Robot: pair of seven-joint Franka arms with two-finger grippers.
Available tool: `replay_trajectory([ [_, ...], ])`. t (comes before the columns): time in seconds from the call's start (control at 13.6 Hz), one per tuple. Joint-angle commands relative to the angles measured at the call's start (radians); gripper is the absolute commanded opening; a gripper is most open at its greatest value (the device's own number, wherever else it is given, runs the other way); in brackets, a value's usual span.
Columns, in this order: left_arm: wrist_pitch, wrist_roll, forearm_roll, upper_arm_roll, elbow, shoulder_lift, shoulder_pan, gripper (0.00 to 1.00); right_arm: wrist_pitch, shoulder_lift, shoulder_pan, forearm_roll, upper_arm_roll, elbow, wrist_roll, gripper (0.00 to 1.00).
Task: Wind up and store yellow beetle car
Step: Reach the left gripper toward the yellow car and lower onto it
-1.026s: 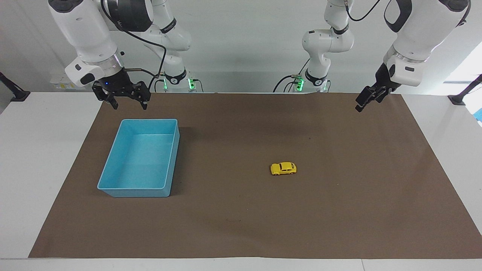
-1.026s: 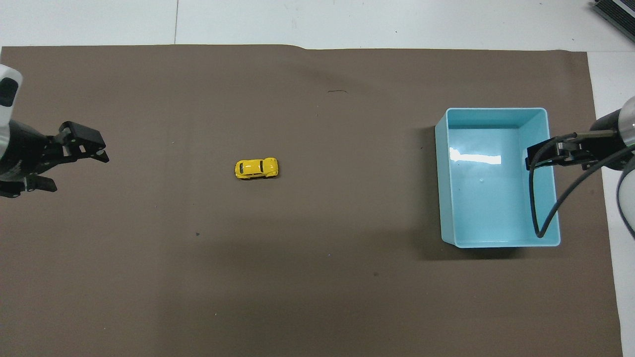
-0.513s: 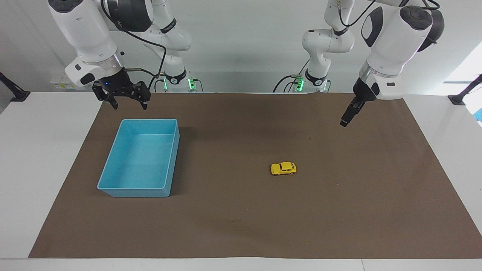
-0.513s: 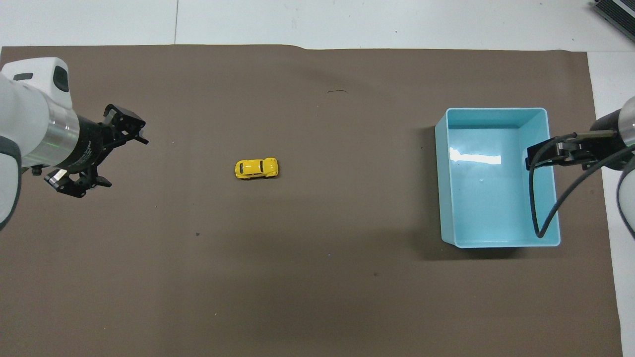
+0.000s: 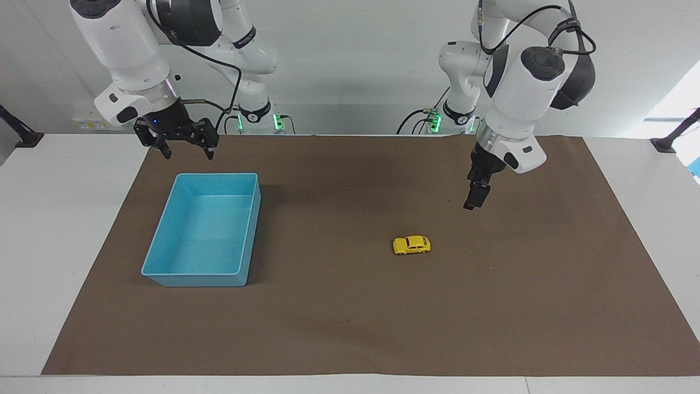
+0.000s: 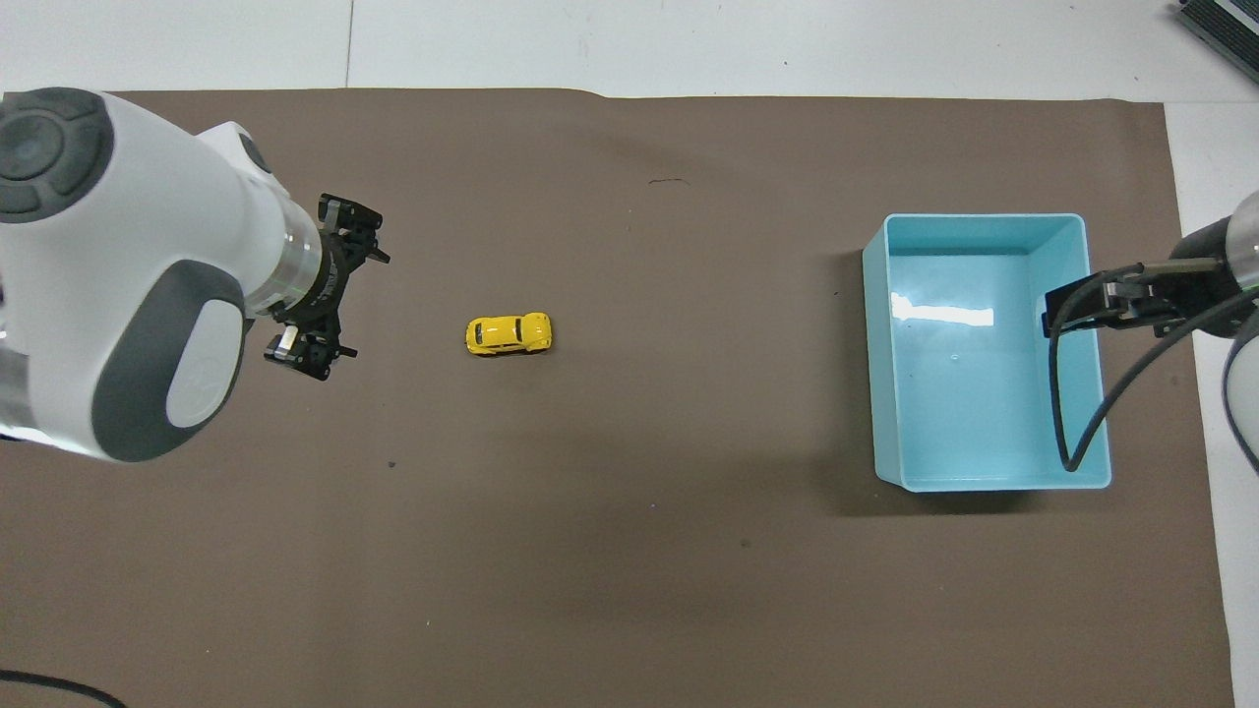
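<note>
My left gripper has swung in from the mat's edge over the last second and now hangs high above the mat, at about two o'clock from the car in the facing view. Its jaws are spread and empty, as the overhead view shows most clearly. My right gripper has not moved: it waits in the air over the tray's right edge in the overhead view, fingers apart, holding nothing.

The car has not shifted. It sits on its wheels near the middle of the mat, well apart from the tray, which lies at nine o'clock from it in the facing view and is empty.

I read this as the approach for the pick; neither winding nor storing has begun.

The brown mat lies flat on a white table. A pale wall rises at twelve o'clock behind the arm bases.
</note>
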Motion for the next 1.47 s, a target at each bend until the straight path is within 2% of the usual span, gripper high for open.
replay_trajectory([
  [0.0, 0.044, -0.088, 0.011, 0.014, -0.007, 0.047, -0.037, 1.00, 0.002, 0.008, -0.018, 0.009, 0.012, 0.011, -0.020, 1.00],
  [0.15, 0.112, -0.188, 0.011, 0.016, -0.010, 0.130, -0.090, 1.00, 0.002, 0.008, -0.017, 0.009, 0.012, 0.011, -0.020, 1.00],
  [0.44, 0.189, -0.360, 0.011, 0.014, -0.008, 0.190, -0.104, 1.00, 0.002, 0.008, -0.018, 0.009, 0.012, 0.011, -0.020, 1.00],
  [0.88, 0.252, -0.528, 0.011, 0.016, -0.076, 0.199, -0.123, 1.00, 0.002, 0.008, -0.018, 0.009, 0.012, 0.011, -0.020, 1.00],
  [1.1, 0.282, -0.602, 0.030, 0.019, -0.071, 0.270, -0.150, 1.00, 0.002, 0.008, -0.017, 0.009, 0.012, 0.011, -0.019, 1.00],
  [1.39, 0.313, -0.637, 0.053, 0.017, -0.074, 0.293, -0.155, 1.00, 0.002, 0.008, -0.017, 0.009, 0.012, 0.011, -0.020, 1.00],
])
